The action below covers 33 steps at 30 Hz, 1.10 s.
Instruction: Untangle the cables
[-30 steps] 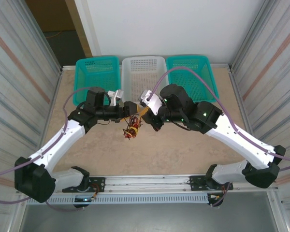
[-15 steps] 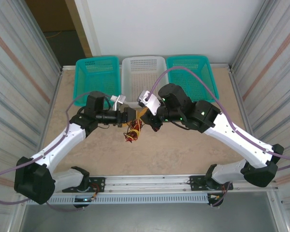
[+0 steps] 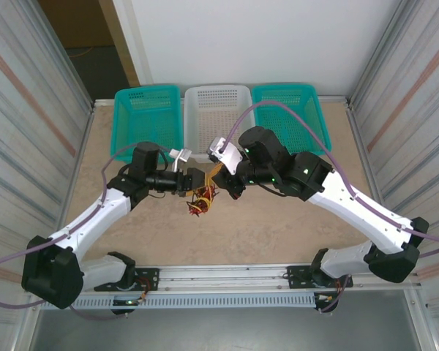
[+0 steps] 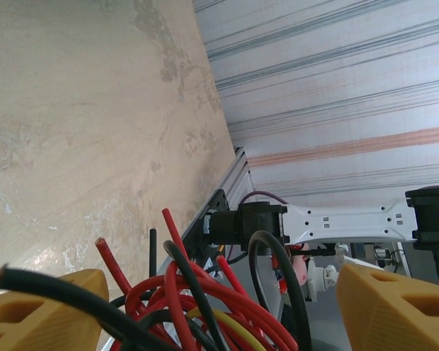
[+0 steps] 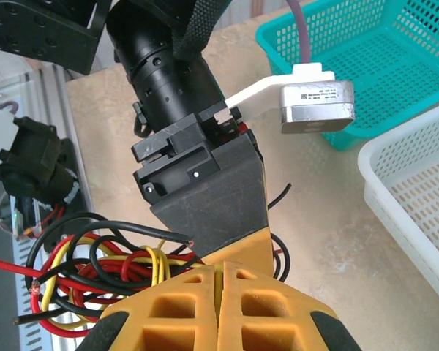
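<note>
**Cable tangle between two sets of fingers**

The left fingers [image 4: 44, 307] are spread wide and released. The cables [image 4: 227, 300] bunch in the gap between them: red loops, black strands and one yellow. One black strand lies across the top of a left finger.

The right fingers [image 5: 168, 314] are clenched, pad against pad. Red, black and yellow loops sit just beside them, and I cannot tell whether a strand is pinched in the seam.

From above, the tangle sits just below both sets of fingers, over the desk [image 3: 278, 227]. It does not touch the desk.
</note>
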Each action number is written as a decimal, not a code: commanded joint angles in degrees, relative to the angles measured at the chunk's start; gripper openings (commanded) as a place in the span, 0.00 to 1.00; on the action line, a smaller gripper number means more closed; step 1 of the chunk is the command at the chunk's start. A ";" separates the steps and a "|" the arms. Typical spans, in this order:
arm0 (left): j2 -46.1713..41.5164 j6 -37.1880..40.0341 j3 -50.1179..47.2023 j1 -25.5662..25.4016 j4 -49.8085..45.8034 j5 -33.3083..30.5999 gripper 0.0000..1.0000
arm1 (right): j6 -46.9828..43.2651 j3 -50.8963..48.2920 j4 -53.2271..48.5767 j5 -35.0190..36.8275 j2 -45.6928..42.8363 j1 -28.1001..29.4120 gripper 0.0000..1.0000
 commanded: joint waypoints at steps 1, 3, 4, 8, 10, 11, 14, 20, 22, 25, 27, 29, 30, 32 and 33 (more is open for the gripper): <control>-0.22 2.22 -0.95 0.33 -2.85 2.48 0.84 | -1.70 1.08 2.90 0.31 0.18 0.29 0.00; -0.03 1.83 -1.59 0.43 -2.65 2.71 0.84 | -1.70 0.85 3.28 0.39 0.08 0.28 0.00; 0.01 1.54 -1.99 0.43 -2.18 2.88 0.84 | -1.69 0.85 3.36 0.53 0.13 0.29 0.00; 0.36 1.34 -2.68 0.52 -1.81 2.75 0.85 | -1.70 0.76 3.49 1.19 0.17 0.28 0.00; 0.62 1.34 -2.80 0.74 -1.71 2.90 0.85 | -1.79 0.67 3.49 1.37 0.30 0.26 0.00; 0.65 1.08 -2.75 0.78 -1.57 2.99 0.86 | -1.70 0.67 3.48 1.37 0.31 0.29 0.00; 0.67 0.06 -2.92 0.76 -0.45 3.00 0.87 | -1.76 0.28 3.48 1.78 0.50 0.37 0.00; 0.89 -10.14 -5.09 0.53 10.55 3.24 0.73 | -1.52 -0.80 4.43 3.19 0.94 0.90 0.00; 1.07 -10.52 -5.08 0.26 11.17 3.34 0.68 | -1.32 -1.29 4.96 3.71 0.92 0.90 0.00; 0.91 -10.40 -5.35 0.17 11.10 3.51 0.59 | -1.10 -1.79 5.41 4.40 0.84 0.81 0.00; 0.81 -10.46 -5.66 0.17 11.61 3.60 0.48 | -1.09 -2.03 5.46 4.76 0.79 0.81 0.00; 0.63 -11.03 -5.92 0.17 12.87 3.61 0.37 | -0.76 -2.45 5.72 5.24 0.68 0.66 0.00; 0.59 -11.12 -5.92 0.17 13.15 3.54 0.31 | -0.60 -2.64 5.84 5.36 0.62 0.55 0.00; 0.46 -11.40 -5.89 0.17 13.60 2.74 0.21 | 0.01 -3.33 6.48 5.86 0.29 0.17 0.00; 0.46 -11.52 -5.80 0.17 13.57 2.05 0.16 | 0.34 -3.69 6.81 6.43 0.15 0.05 0.00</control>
